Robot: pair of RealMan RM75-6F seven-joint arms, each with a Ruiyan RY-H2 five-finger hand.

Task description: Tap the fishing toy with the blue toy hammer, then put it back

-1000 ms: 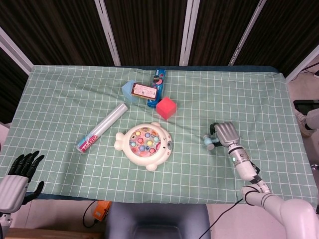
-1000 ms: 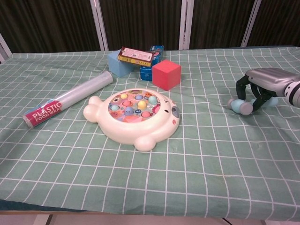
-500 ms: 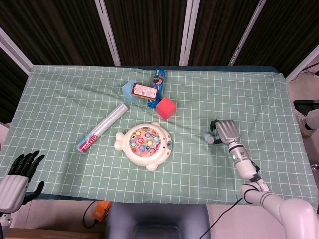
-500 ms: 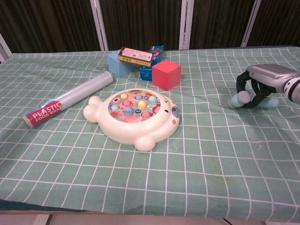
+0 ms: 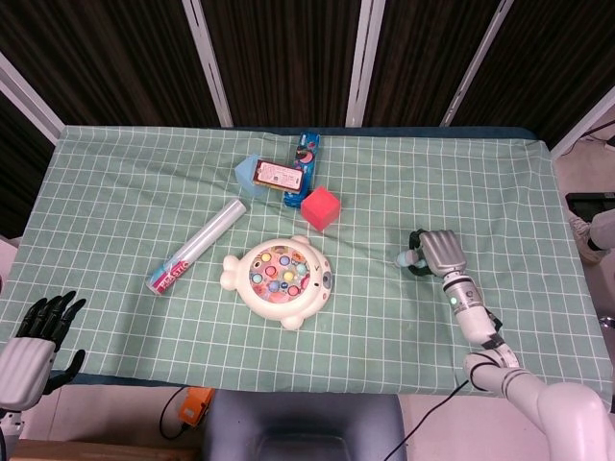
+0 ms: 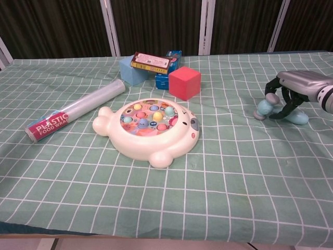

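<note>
Blue hammer still rested on the desk, the right hand with fingers curled round it; grasp forming, fishing toy untapped. Left hand hung spread.

"PLASTIC FOOD WRAP" on red label of roll

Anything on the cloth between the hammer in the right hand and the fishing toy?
Nothing: in both views only bare checked cloth lies between the blue toy hammer in the right hand and the fishing toy.
</note>
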